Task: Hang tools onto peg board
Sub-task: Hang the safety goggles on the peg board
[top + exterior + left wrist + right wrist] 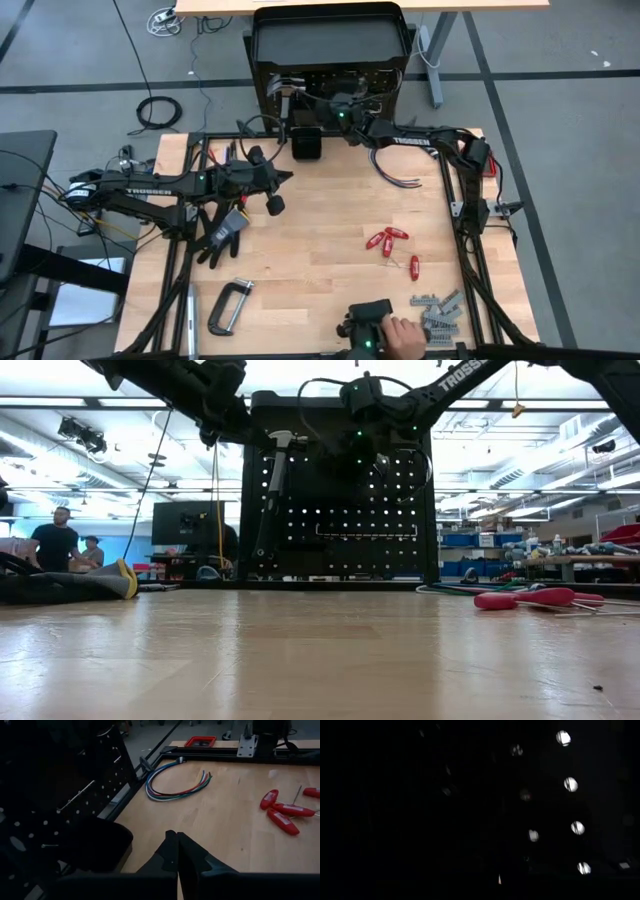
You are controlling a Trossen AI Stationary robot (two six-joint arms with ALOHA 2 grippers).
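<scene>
The peg board (pixel 340 510) stands upright at the table's far edge, under its black tray (pixel 330 45). A steel-headed hammer (pixel 273 475) hangs on the board's left part by its head. My right gripper (pixel 337 101) is shut and reaches up against the board's front; its wrist view shows only the dark panel and lit holes (pixel 571 784). My left gripper (pixel 177 851) is shut, holds nothing and hovers left of centre, near a small black box (pixel 307 143). Red-handled drivers (pixel 390 240), a grey C-clamp (pixel 228 305) and grey metal pieces (pixel 440 312) lie on the table. My right gripper is shut close against the peg board's front. Darkness hides its fingertips, so I cannot tell whether it touches the board or a tool.
A black work glove (pixel 222 228) lies below the left arm. A bundle of coloured cables (pixel 175 782) lies at the far right. A person's hand (pixel 405 335) rests at the near edge beside the metal pieces. The table's middle is bare wood.
</scene>
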